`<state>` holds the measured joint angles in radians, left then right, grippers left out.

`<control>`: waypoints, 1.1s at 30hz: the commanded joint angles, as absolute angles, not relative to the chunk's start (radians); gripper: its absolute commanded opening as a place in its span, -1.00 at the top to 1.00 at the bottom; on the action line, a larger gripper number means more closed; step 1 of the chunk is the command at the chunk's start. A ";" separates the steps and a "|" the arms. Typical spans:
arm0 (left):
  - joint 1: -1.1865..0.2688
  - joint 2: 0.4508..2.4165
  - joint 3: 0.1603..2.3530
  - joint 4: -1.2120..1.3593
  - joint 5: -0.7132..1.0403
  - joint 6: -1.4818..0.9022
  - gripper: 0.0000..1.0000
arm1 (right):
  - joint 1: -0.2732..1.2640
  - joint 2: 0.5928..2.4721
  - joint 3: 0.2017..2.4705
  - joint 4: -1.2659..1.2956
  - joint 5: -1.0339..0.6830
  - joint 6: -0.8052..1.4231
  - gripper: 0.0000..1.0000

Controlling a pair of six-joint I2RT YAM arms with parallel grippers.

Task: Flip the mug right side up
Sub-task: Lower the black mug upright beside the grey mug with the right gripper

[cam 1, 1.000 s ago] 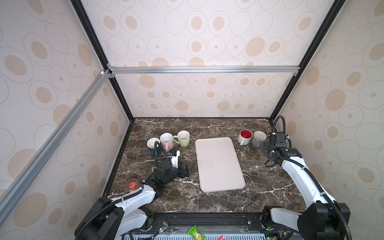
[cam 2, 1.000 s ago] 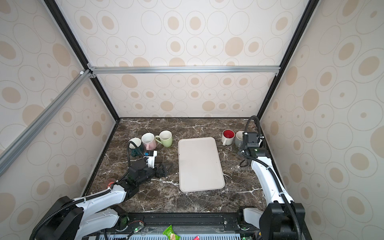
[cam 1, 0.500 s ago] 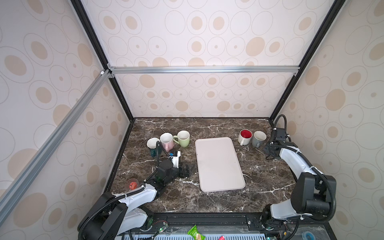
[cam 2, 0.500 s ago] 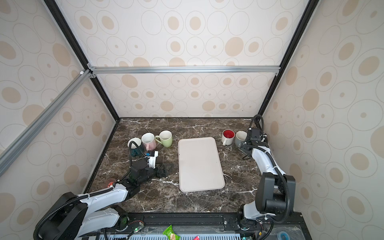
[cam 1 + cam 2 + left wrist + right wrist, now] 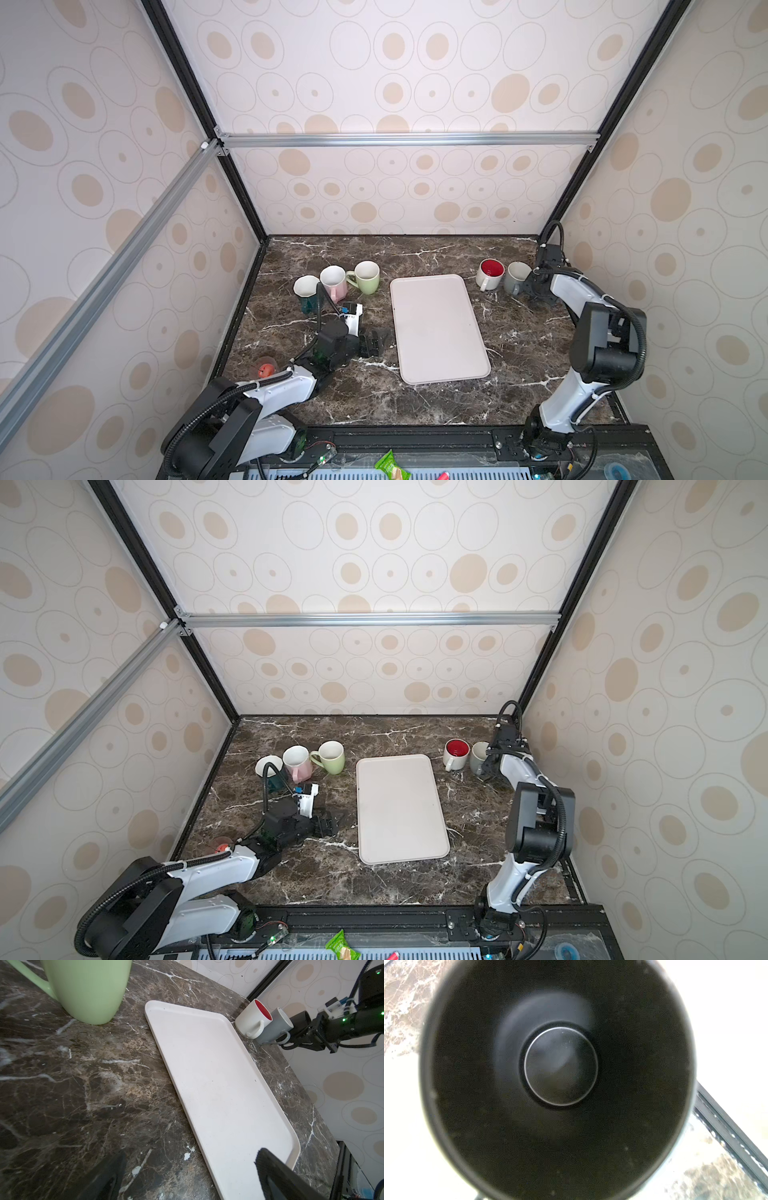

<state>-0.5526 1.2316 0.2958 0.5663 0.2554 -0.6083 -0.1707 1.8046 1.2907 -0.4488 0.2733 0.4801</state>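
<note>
A black mug [image 5: 560,1066] fills the right wrist view, and I look straight into its mouth down to its round bottom. From the left wrist view the mug [image 5: 301,1019] hangs upright just beyond a grey mug [image 5: 278,1026]. My right gripper [image 5: 299,1032] is shut on the mug's wall. In both top views the right gripper [image 5: 534,289] [image 5: 488,766] sits at the back right by the wall, and the arm hides the mug. My left gripper [image 5: 376,343] [image 5: 187,1176] rests open and holds nothing, beside the tray's left edge.
A white tray [image 5: 436,328] lies in the middle of the marble table. Green [image 5: 366,276], pink [image 5: 334,282] and teal [image 5: 306,291] mugs stand upright at the back left. A white mug [image 5: 490,274] with a red inside stands by the grey one [image 5: 516,277]. The right wall is close.
The right arm has folded, its elbow now raised near the front right, while its gripper stays by the grey mug at the back. The left arm has barely moved.
</note>
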 commanded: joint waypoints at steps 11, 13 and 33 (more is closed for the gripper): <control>-0.557 1.263 0.325 0.604 0.258 -0.588 -0.96 | -0.175 1.894 1.414 -0.476 0.330 0.465 1.00; -0.557 1.264 0.325 0.605 0.258 -0.588 -0.96 | -0.175 1.899 1.417 -0.481 0.330 0.467 1.00; -0.557 1.254 0.327 0.588 0.243 -0.585 -0.96 | -0.175 1.839 1.358 -0.486 0.279 0.476 -0.28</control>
<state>-0.5526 1.2579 0.2966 0.5678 0.2554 -0.6048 -0.1734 1.8961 1.3823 -0.4797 0.2844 0.4706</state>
